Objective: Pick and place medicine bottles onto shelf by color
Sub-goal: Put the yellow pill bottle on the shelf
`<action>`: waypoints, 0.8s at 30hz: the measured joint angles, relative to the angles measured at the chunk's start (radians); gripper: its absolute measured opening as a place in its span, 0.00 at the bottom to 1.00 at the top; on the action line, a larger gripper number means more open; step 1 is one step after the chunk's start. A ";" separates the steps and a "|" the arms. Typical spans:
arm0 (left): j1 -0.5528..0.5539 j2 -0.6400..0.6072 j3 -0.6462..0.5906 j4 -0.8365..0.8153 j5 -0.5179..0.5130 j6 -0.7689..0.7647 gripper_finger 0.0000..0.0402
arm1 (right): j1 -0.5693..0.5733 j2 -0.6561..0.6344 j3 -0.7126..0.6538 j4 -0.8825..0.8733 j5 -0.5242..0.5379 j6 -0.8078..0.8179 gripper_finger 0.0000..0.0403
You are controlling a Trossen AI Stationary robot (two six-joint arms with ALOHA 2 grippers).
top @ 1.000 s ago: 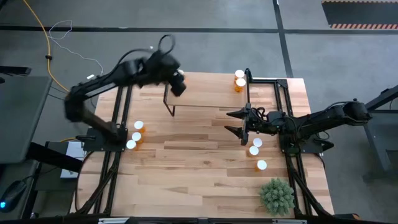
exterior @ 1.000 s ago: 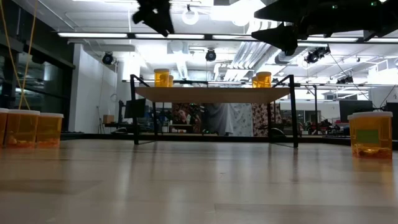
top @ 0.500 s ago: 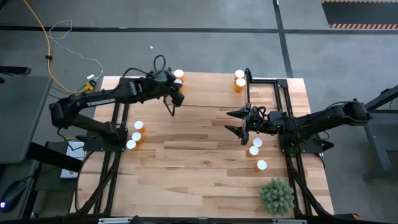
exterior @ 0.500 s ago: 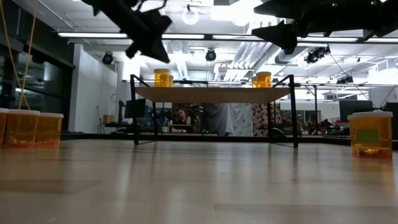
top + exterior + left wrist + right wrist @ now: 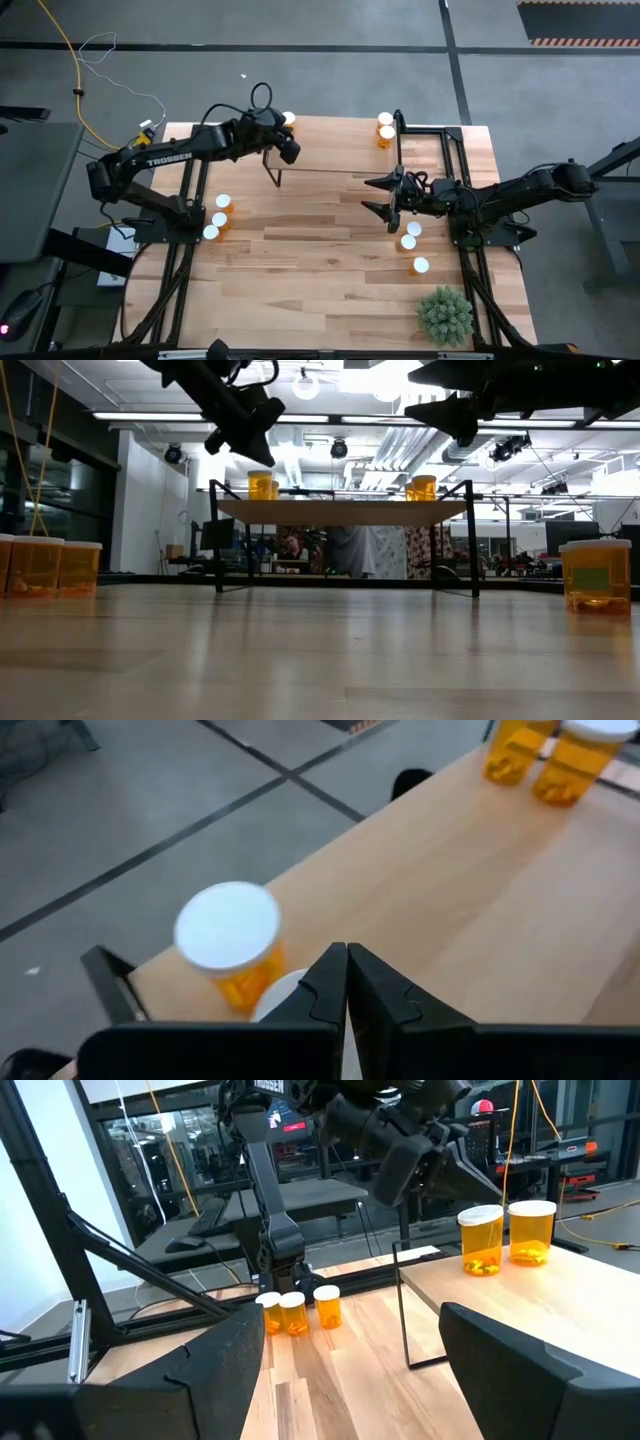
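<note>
Shelf [image 5: 330, 150] at table [image 5: 320, 270] rear — bottle pairs [image 5: 385, 130] on both ends; plant [image 5: 445, 314] front right.

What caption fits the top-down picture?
Left gripper shut above the shelf; right gripper open near three table bottles.

The left arm [image 5: 165, 158] carries the white brand lettering "TROSSEN" along its link, legible in the high view. No other text, label or number is readable.

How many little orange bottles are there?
10. Shelf: two bottles left, two right. Table: three by each arm. From above, the left gripper hides one.
</note>
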 joint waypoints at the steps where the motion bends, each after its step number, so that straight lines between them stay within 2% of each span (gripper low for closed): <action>1: -0.001 0.000 0.000 -0.007 -0.006 -0.004 0.00 | 0.000 0.000 0.000 0.000 0.000 0.000 0.72; 24: -0.008 0.001 0.000 -0.019 -0.086 -0.017 0.00 | 0.000 0.000 0.000 0.003 0.000 0.000 0.72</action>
